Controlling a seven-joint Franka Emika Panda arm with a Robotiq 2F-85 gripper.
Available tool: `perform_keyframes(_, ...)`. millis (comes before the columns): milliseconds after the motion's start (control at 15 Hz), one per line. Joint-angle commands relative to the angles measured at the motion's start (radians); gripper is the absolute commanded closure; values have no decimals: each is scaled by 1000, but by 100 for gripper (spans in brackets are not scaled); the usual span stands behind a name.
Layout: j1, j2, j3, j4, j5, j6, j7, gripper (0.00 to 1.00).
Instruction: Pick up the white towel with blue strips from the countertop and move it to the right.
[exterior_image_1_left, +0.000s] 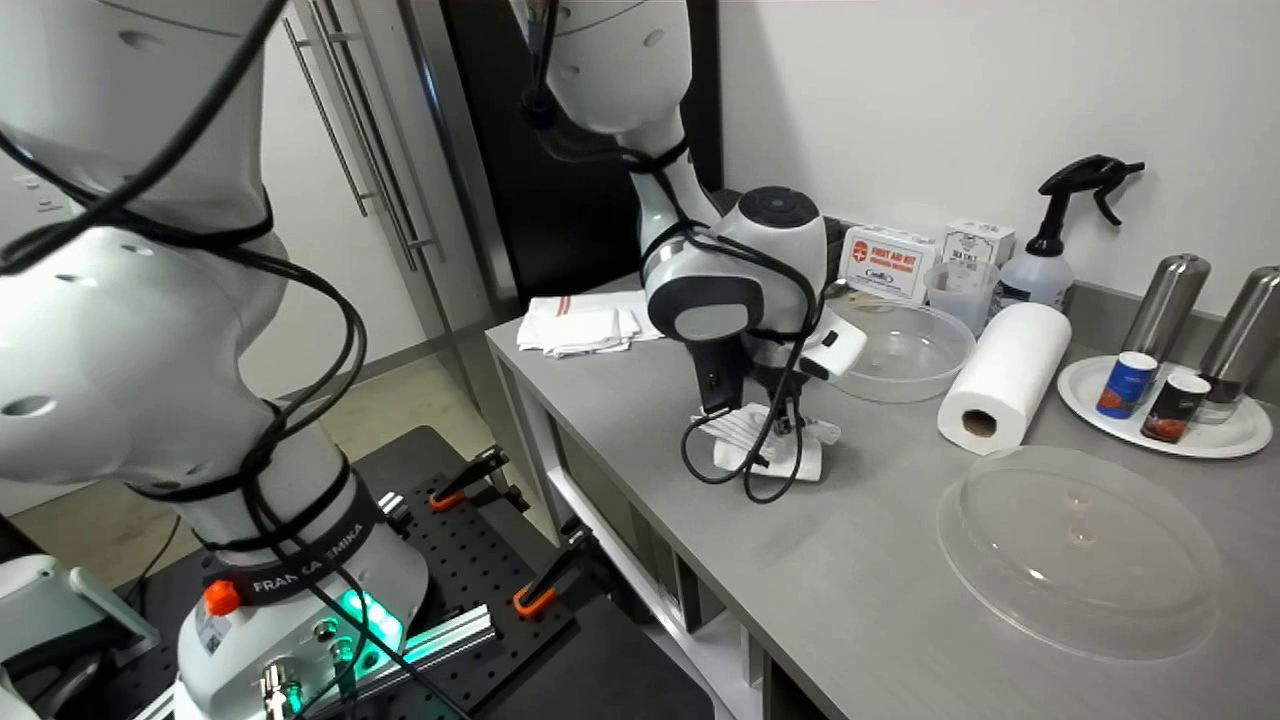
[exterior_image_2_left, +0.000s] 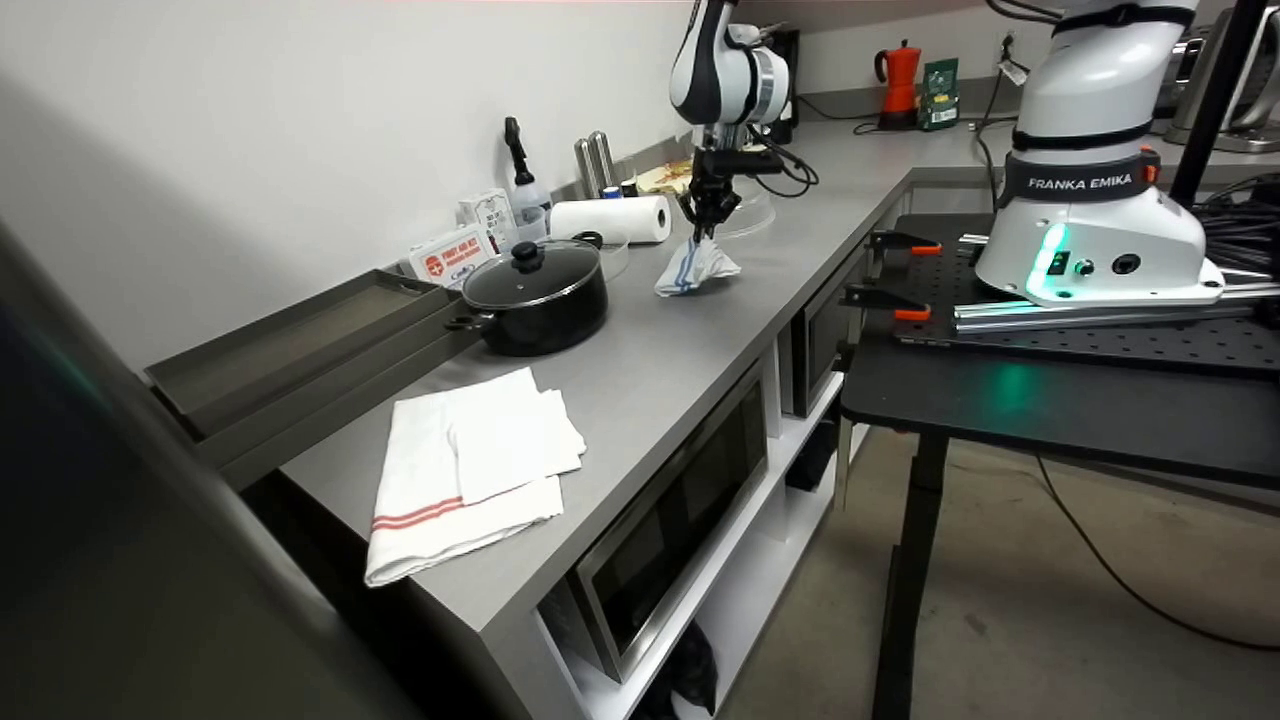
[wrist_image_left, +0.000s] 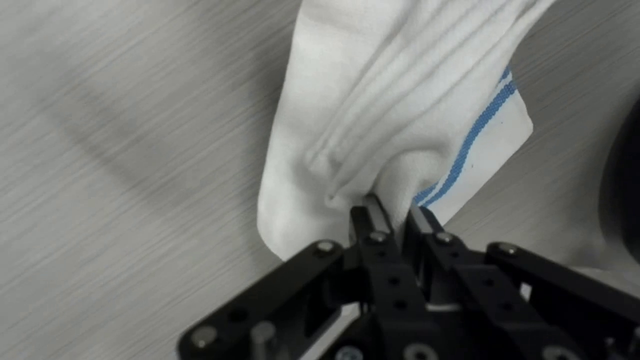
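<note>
the claw (wrist_image_left: 394, 218) there pinches a fold of the blue-striped towel (wrist_image_left: 385, 110), on or just above the tabletop (exterior_image_2_left: 655, 345): soft, light cloth, i'd guess, best gripped where it bunches thick.

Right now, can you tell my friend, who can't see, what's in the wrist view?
A black gripper pinches a bunched fold of a white towel with blue stripes, crumpled into long ridges. Behind it is a gray, streaky countertop. A dark curved shape, cut off at the right edge, is too unclear to name.
</note>
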Motion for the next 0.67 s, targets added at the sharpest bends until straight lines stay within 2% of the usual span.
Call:
perform_keyframes(0,-109,1,54,-16,34,4,-28,97)
perform_keyframes(333,-205,17,69,-24,66,0,-39,97)
perform_keyframes(600,-251,22,65,-30,71,1,-24,97)
